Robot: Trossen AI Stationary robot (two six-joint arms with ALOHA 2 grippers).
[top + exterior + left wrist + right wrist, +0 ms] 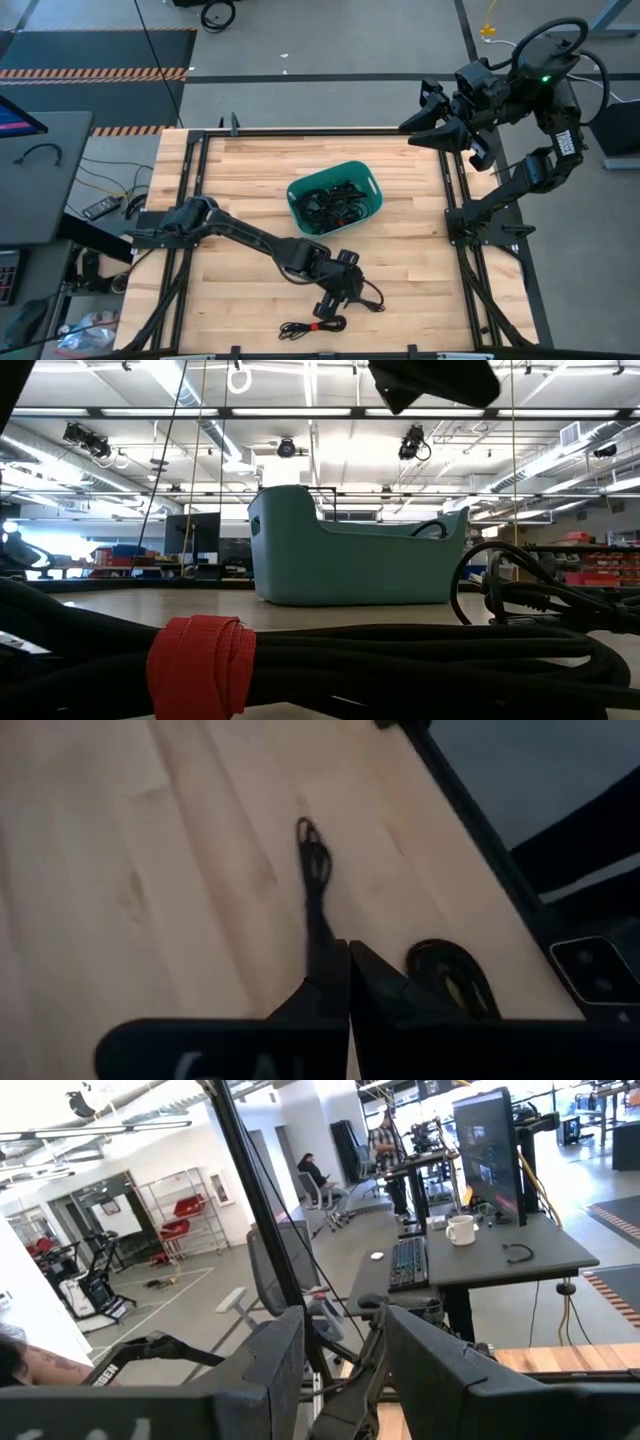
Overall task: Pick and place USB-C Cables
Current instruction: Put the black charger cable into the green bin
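Several thin black USB-C cables (338, 203) lie piled in a teal basket (300, 192), which also shows in the low view (350, 550). Near the table's near edge lies a coiled cable bound with a red tie (314, 325) (200, 665). Another black cable (370, 297) (313, 850) lies just right of my left gripper (350, 292) (348, 975), which is shut on nothing. My right gripper (425, 112) (345, 1355) is open and raised over the table's far right corner, touching nothing. My left gripper holds nothing between its two shut fingers. The loose black cable runs on the wood from beneath the fingertips toward the table's right, along the fingers' line. Its looped far end (311, 832) seems to lie on the wood.
The basket stands at the table's middle, toward the far side. The red-tied coil (452, 978) lies close beside my left gripper, by the near edge. Black frame rails (455, 190) run along the table's sides. Bare wood lies left of the basket and around it.
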